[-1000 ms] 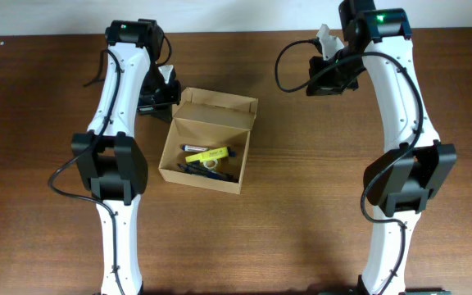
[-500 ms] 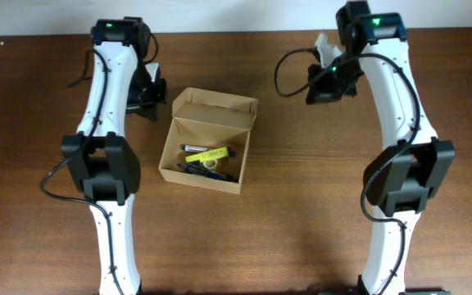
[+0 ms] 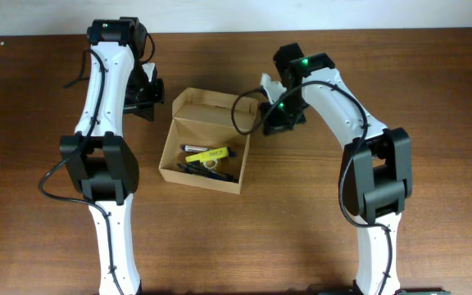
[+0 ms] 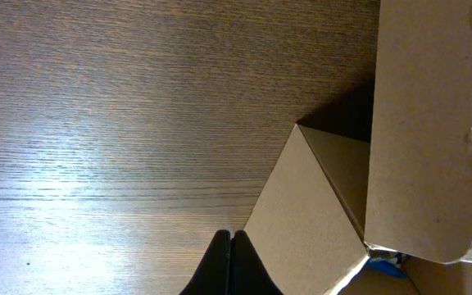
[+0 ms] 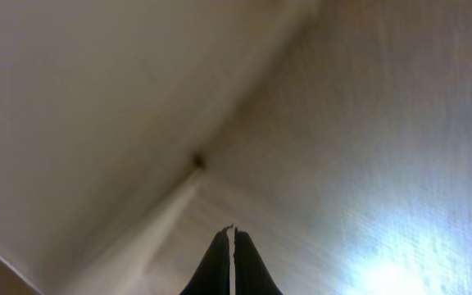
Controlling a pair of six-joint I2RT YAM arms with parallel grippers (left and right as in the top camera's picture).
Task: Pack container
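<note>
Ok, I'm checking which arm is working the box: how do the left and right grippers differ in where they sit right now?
The left gripper sits off the container's left rear corner, with bare table between them. The right gripper is right at its right rear corner, contact unclear. The left arm runs nearly straight, while the right arm bends sharply inward. Both grippers are shut and hold nothing.

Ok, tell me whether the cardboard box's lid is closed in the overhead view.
No, the container has its flap standing open, and a yellow marker lies in plain sight inside it.
</note>
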